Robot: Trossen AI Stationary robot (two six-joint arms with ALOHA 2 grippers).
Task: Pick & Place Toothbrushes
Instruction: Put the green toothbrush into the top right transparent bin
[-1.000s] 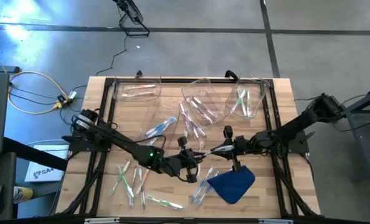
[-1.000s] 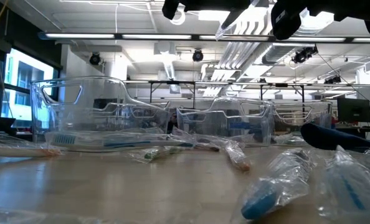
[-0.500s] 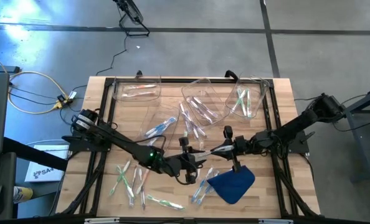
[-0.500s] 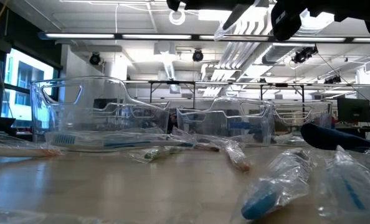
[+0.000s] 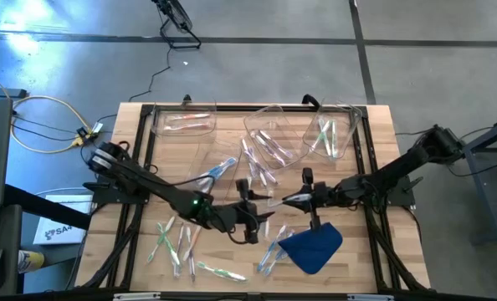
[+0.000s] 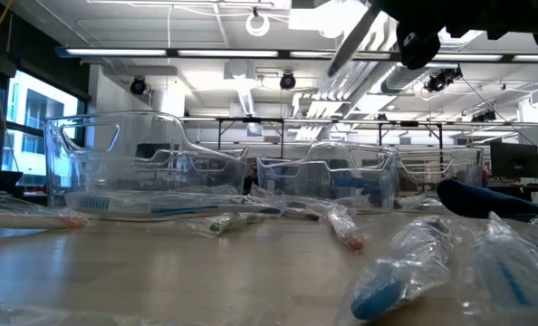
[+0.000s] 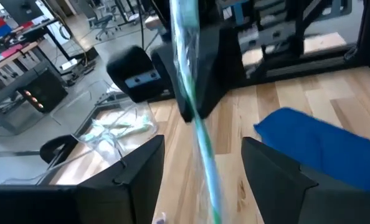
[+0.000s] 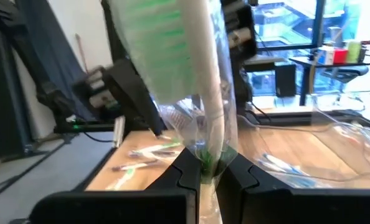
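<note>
Your wrapped toothbrush [image 8: 200, 93] hangs above mid-table [image 5: 131, 242], pinched at its handle by the right claw [image 5: 284, 201], long axis running toward the left claw [image 5: 257, 219]. That left claw stands part open, gripping nothing, the brush passing between its fingers [image 7: 135, 177].

A light wooden table [image 5: 131, 171] carries four clear plastic bins: one at eleven o'clock [image 5: 183, 123], one at twelve [image 5: 272, 134], one at one [image 5: 332, 130], one left of centre. Wrapped toothbrushes [image 5: 175, 242] lie scattered toward seven and at centre. A blue cloth [image 5: 312, 245] rests near five.
</note>
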